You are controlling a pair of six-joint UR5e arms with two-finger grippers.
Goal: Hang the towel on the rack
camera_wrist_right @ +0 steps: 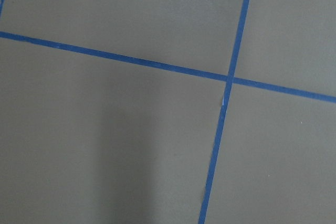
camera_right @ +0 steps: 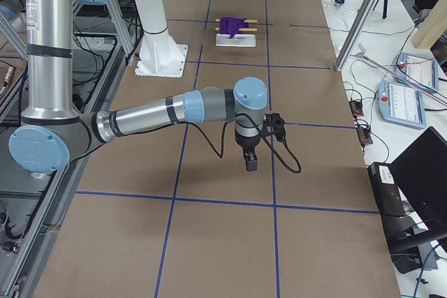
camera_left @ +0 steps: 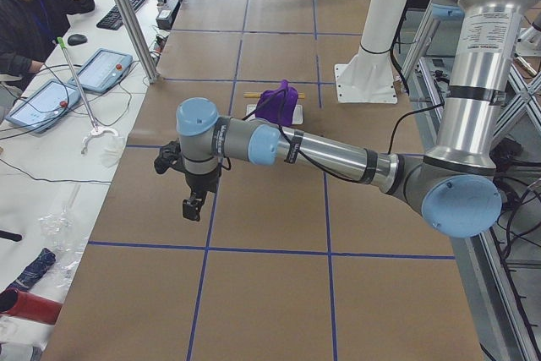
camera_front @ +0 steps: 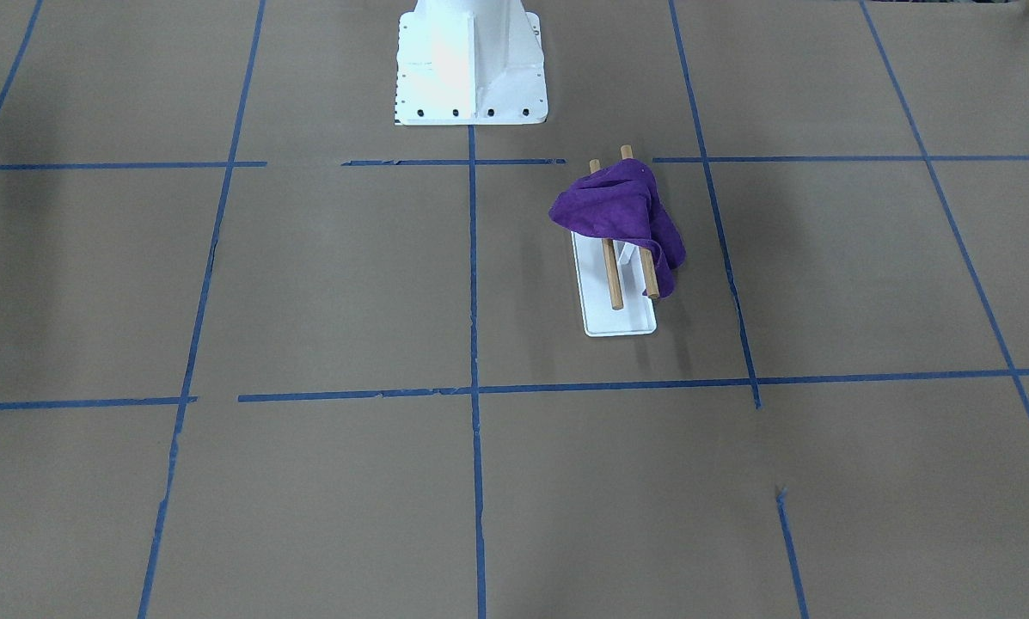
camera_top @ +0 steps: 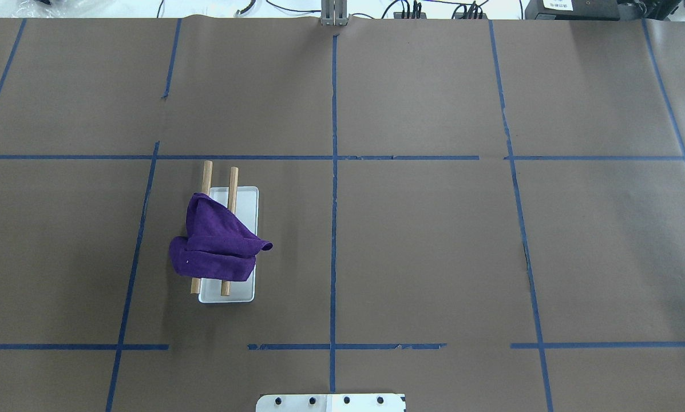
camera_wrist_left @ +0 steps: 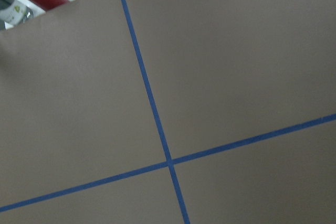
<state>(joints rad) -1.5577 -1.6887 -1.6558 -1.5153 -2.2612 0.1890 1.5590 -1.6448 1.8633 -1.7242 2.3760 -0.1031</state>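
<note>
A purple towel [camera_top: 219, 246] lies bunched over both wooden dowels of the rack [camera_top: 248, 197], whose white base rests on the table left of centre. One end hangs off the outer dowel. Towel [camera_front: 621, 215] and rack [camera_front: 621, 322] also show in the front view and small in the side views [camera_left: 279, 103] [camera_right: 234, 26]. My left gripper [camera_left: 193, 206] shows only in the left side view, far from the rack near the table's end, well above the table; I cannot tell its state. My right gripper [camera_right: 250, 162] shows only in the right side view, likewise far off, well above the table; I cannot tell its state.
The white bolted pedestal [camera_front: 469, 64] stands at the robot's edge of the table. Blue tape lines grid the brown paper surface. A metal post [camera_left: 127, 14] and operator desks with tablets stand along the far side. A person [camera_left: 34, 6] sits there.
</note>
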